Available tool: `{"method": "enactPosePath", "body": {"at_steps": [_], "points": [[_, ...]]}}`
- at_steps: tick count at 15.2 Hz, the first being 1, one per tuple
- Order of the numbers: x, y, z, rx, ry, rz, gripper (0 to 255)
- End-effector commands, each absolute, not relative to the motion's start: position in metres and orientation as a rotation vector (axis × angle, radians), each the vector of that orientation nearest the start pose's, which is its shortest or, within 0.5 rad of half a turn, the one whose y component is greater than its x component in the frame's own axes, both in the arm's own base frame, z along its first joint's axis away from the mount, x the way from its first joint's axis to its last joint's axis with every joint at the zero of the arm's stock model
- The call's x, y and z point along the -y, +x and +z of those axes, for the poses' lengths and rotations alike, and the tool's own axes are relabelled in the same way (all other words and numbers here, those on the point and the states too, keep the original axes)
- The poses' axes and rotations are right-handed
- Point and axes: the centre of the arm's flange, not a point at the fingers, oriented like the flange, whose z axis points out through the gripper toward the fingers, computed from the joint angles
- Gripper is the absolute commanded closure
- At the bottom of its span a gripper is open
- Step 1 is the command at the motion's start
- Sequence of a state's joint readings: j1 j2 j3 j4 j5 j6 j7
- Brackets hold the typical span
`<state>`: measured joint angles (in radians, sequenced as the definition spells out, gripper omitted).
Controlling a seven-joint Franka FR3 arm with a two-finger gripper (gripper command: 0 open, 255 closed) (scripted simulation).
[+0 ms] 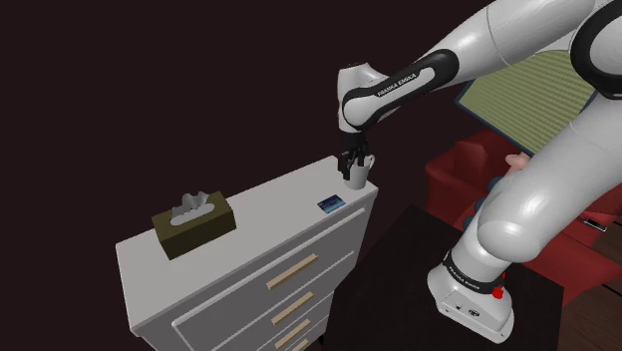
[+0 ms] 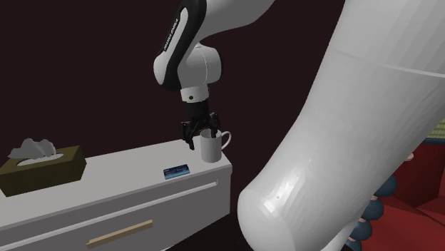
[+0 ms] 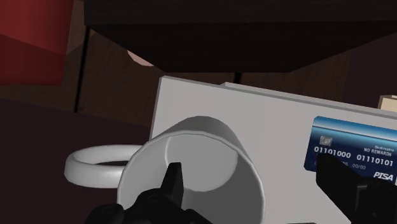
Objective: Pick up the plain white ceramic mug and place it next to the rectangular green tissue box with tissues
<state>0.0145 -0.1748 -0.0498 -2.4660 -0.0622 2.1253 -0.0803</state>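
The white mug (image 2: pixel 210 149) stands on the corner of the white dresser (image 2: pixel 121 170), well apart from the olive-green tissue box (image 2: pixel 44 168), while the spread gripper (image 2: pixel 202 137) straddles its rim, clasping nothing.

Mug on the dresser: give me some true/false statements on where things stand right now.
1. The mug stands upright at the dresser's corner. True.
2. The gripper is shut on the mug's handle. False: its fingers stand apart, one inside the mug, one outside; the handle is free.
3. A blue card lies between the mug and the tissue box. True.
4. The tissue box touches the mug. False: it sits at the dresser's other end.
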Motion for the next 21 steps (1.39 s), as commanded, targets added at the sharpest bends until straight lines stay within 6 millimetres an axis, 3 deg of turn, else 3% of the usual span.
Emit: {"method": "enactPosePath", "body": {"at_steps": [1, 10, 21], "points": [[0.018, 0.438, 0.347, 0.132, -3.159, 0.266, 255], [0.018, 0.438, 0.347, 0.132, -3.159, 0.266, 255], [0.018, 0.438, 0.405, 0.132, -3.159, 0.266, 255]]}}
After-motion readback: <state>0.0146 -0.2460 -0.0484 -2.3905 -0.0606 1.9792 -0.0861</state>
